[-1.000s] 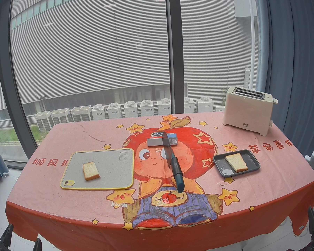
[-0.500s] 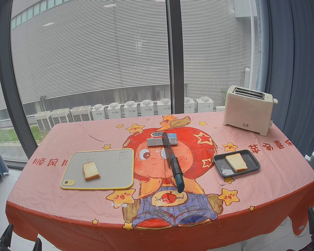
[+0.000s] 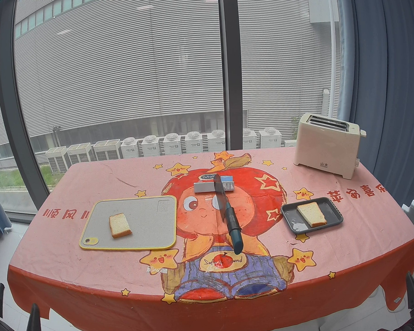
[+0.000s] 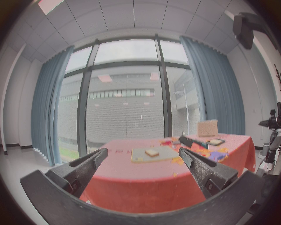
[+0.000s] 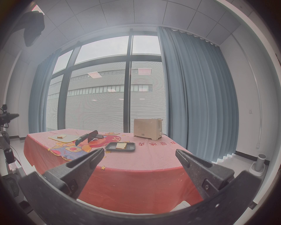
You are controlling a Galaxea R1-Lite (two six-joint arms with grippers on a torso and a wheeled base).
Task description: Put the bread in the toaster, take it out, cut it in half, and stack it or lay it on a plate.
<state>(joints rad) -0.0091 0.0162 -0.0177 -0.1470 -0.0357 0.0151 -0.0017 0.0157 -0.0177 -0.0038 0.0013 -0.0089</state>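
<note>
Landmark for all positions: the kitchen knife with the dark teal handle (image 3: 230,220), which lay at the middle of the counter covered by a red-orange cartoon cloth (image 3: 84,280), handle toward the robot, blade tip propped on a small grey and blue block (image 3: 208,186). Left of the knife sat the grey cutting board with a yellow rim (image 3: 145,222), flat on the cloth, well apart from the knife. One pale half slice of bread (image 3: 120,225) lay flat on that board, on the half farther from the knife. Right of the knife sat the dark grey rectangular plate (image 3: 289,217), and a second half slice of bread (image 3: 311,214) lay flat inside it. The cream-coloured two-slot toaster (image 3: 328,143) stood upright beyond the plate, farther right of the knife and toward the window. The left tool (image 4: 142,151) was off the near edge of the counter, left of the knife and nearer the robot, its fingers wide apart and holding nothing. The right tool (image 5: 140,151) was likewise off the near edge, right of the knife, fingers wide apart, holding nothing.
</note>
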